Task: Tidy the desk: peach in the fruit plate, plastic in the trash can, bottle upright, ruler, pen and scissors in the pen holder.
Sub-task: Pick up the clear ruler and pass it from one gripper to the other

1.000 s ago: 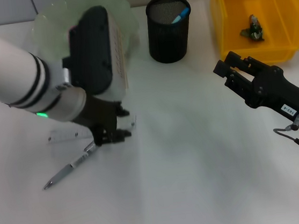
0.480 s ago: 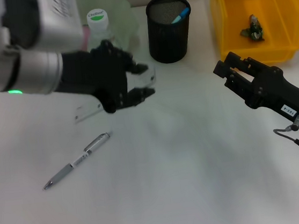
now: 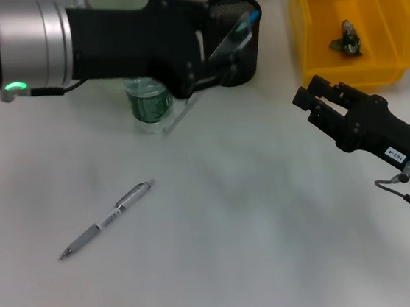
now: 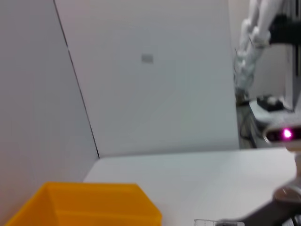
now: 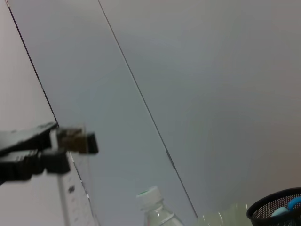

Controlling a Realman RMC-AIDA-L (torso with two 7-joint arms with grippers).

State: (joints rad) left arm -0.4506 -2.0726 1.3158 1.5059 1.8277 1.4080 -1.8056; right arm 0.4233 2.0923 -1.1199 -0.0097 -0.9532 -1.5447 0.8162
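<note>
Ruler [image 3: 230, 38], clear plastic, sat pinched in the left gripper [image 3: 213, 58] at the upper middle of the head view, tilted with its upper end over the rim of the black mesh pen holder [image 3: 245, 64]. Just left of it the bottle [image 3: 147, 104] stood upright, partly behind the arm. The pen [image 3: 106, 219] lay alone on the white desk [image 3: 239, 253] at lower left. The right gripper [image 3: 310, 103] hung at mid right, jaws apart, below the yellow bin [image 3: 309, 30]. In the left wrist view, the bin [image 4: 84, 205] filled the lower left corner. In the right wrist view, the left gripper [image 5: 70, 141] appeared at mid left, the bottle [image 5: 155, 209] at bottom centre, the holder [image 5: 277, 209] at lower right.
</note>
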